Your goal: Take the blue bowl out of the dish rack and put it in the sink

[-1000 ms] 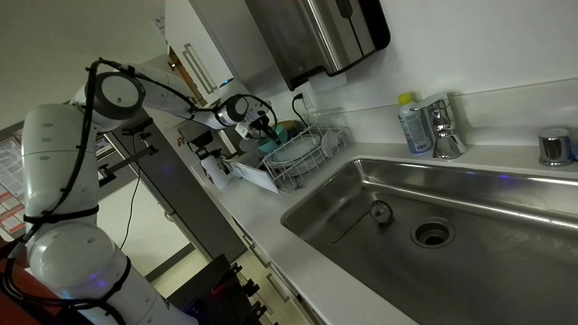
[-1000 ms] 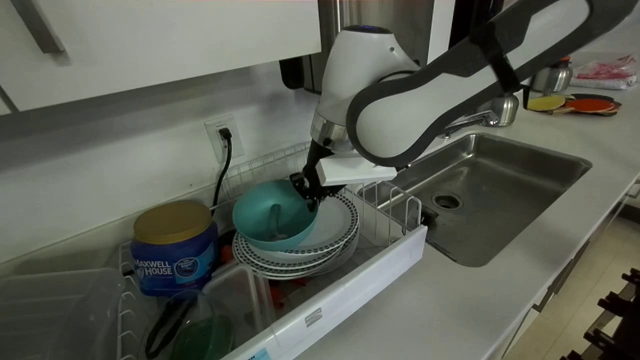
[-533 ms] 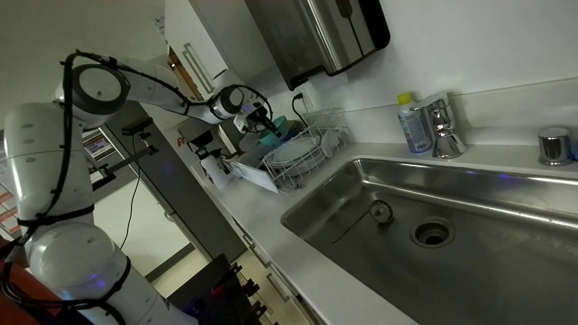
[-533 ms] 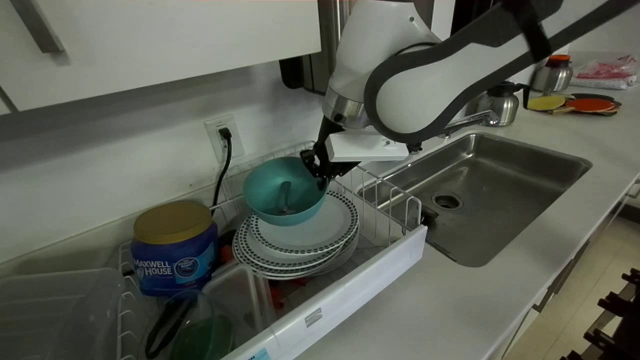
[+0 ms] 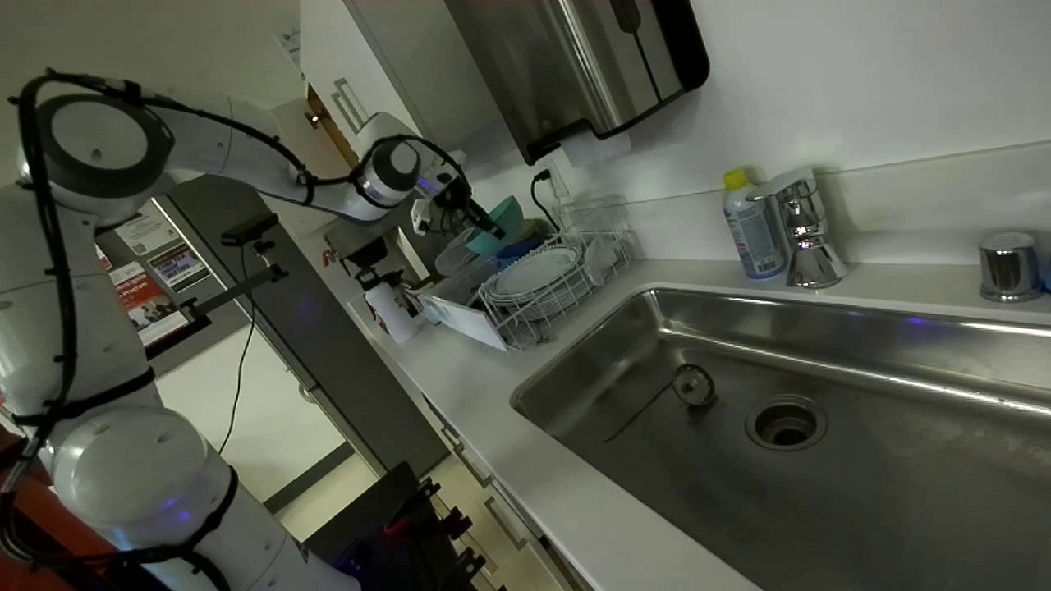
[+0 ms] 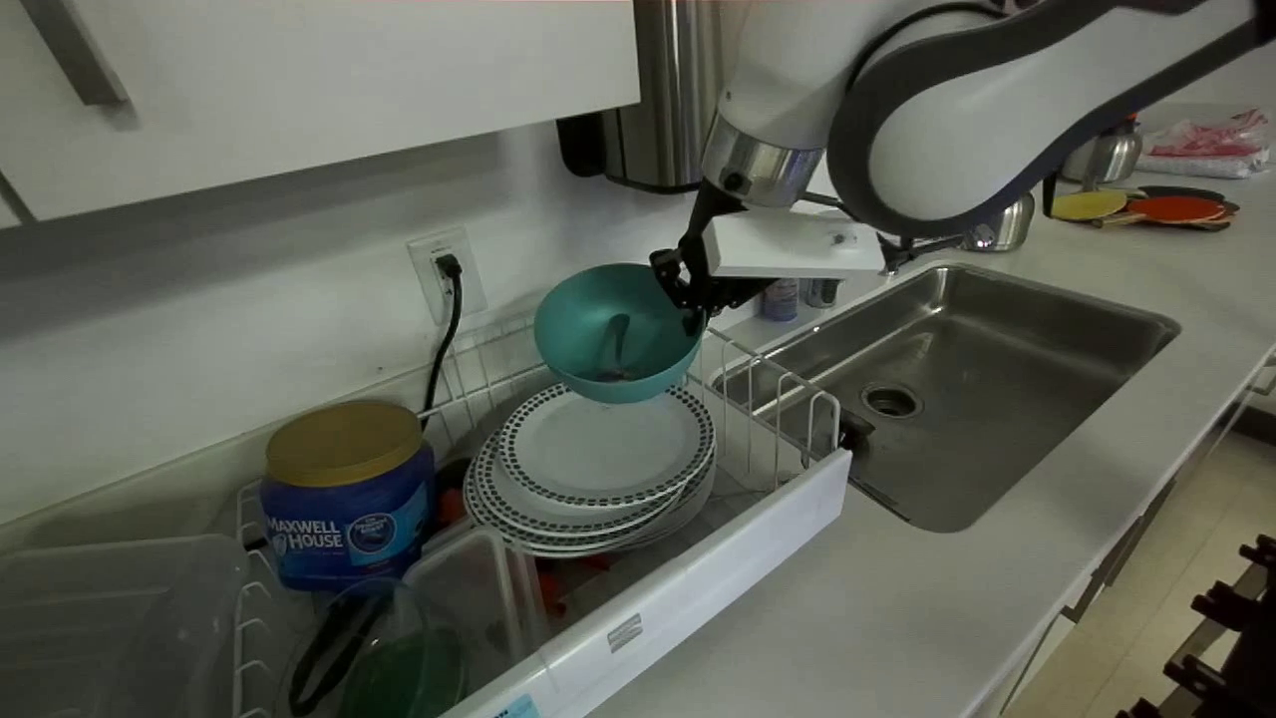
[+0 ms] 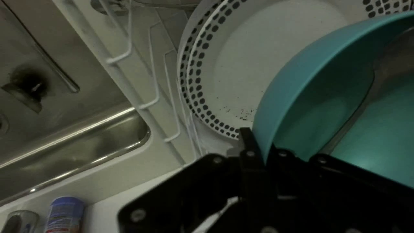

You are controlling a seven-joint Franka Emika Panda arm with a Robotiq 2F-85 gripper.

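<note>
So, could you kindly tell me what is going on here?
The robot's gripper is pinching the rim of the blue bowl, which has a metal utensil lying in it. The bowl hangs over the stacked plates in the dish rack and has not yet reached the sink.

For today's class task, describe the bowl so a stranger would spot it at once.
Find the steel sink, then the dish rack beside it on the counter. There the gripper holds the bowl by its rim, above stacked white plates. Unlike those dot-bordered neighbours, it is plain teal with a utensil inside.
</note>
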